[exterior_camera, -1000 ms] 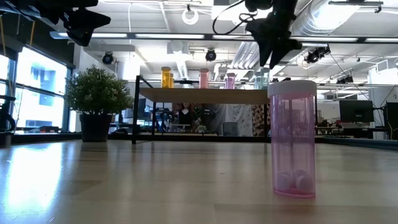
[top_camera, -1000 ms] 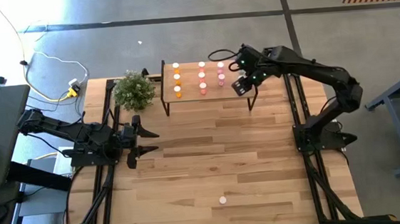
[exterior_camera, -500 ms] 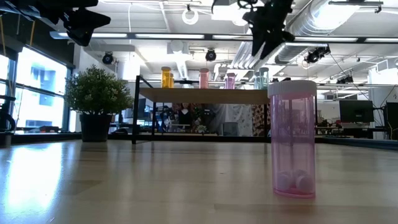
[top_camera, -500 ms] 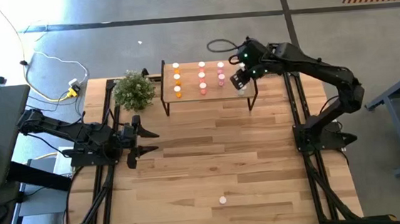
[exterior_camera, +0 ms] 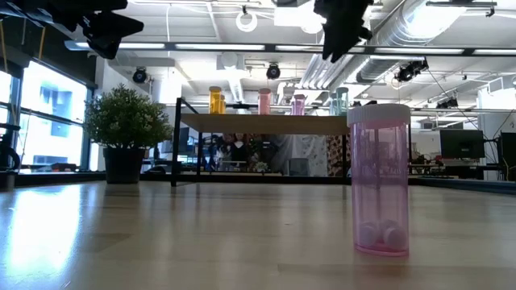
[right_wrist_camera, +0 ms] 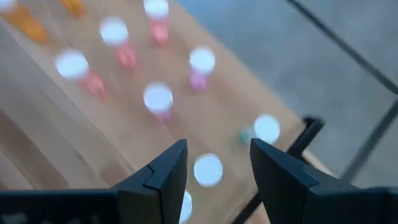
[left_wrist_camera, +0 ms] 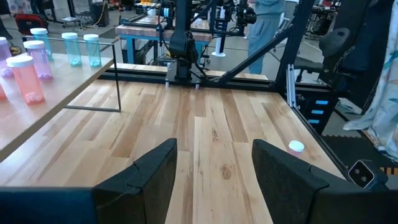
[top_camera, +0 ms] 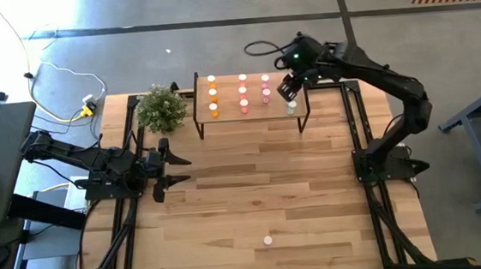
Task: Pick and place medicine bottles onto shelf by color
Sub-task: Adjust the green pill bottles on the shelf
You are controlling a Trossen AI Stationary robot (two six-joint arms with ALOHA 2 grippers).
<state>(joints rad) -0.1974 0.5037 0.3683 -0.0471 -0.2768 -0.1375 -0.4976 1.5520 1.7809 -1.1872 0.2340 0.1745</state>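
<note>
Beside shelf point(top_camera: 252, 115), potted plant point(top_camera: 162, 108), lone bottle point(top_camera: 268, 241)

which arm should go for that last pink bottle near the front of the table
Probably the left: its open gripper hangs empty over the table, nearer the pink bottle. The right gripper is up over the shelf.

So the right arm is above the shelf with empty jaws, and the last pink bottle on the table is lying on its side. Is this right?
Not quite. The pink bottle stands upright on the table, white cap on top, as the low view shows. The rest holds: the right gripper is above the shelf with empty jaws.
</note>
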